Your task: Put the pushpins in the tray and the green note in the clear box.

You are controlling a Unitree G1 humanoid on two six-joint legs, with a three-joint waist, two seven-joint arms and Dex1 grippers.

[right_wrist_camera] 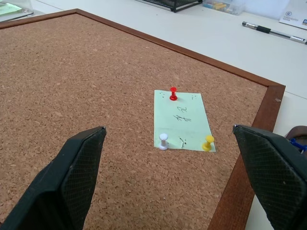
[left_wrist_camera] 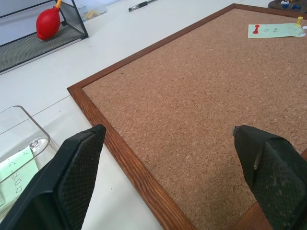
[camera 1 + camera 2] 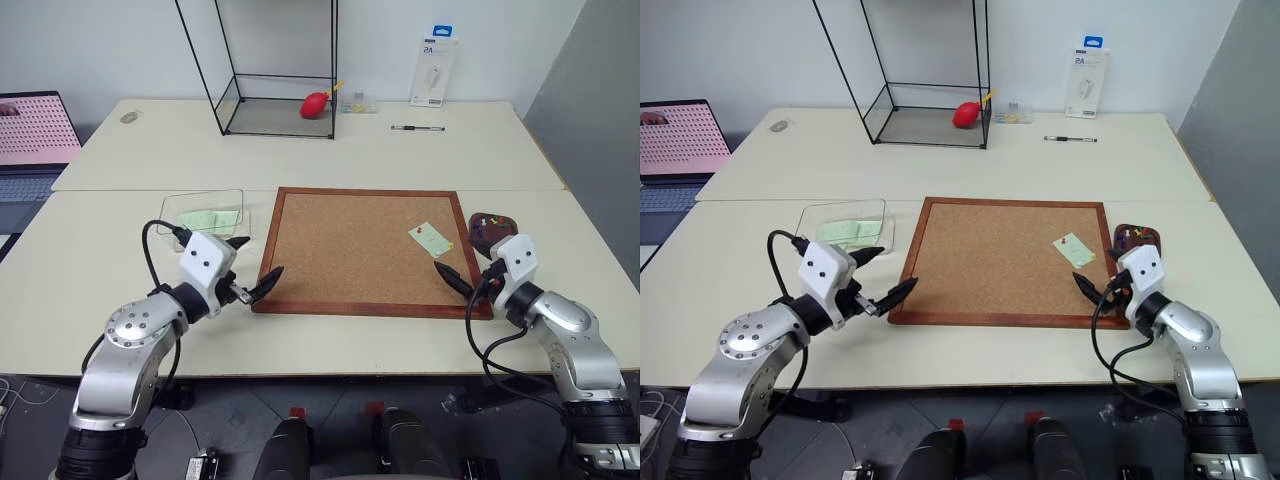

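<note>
Partly cropped: tray [image 1: 298,136], clear box [image 2: 19,143].

A pale tabletop [image 3: 400,160] carries a cork board [image 3: 360,250] at its centre. At nine o'clock of the board lies a clear box [image 3: 205,213]; at three o'clock, a small dark tray [image 3: 490,225]. At twelve o'clock stand a wire-framed rack, a pen [image 3: 417,128] and a white package [image 3: 435,70].

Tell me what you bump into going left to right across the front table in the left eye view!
Clear box → left claw → cork board → green note → right claw → tray.
</note>
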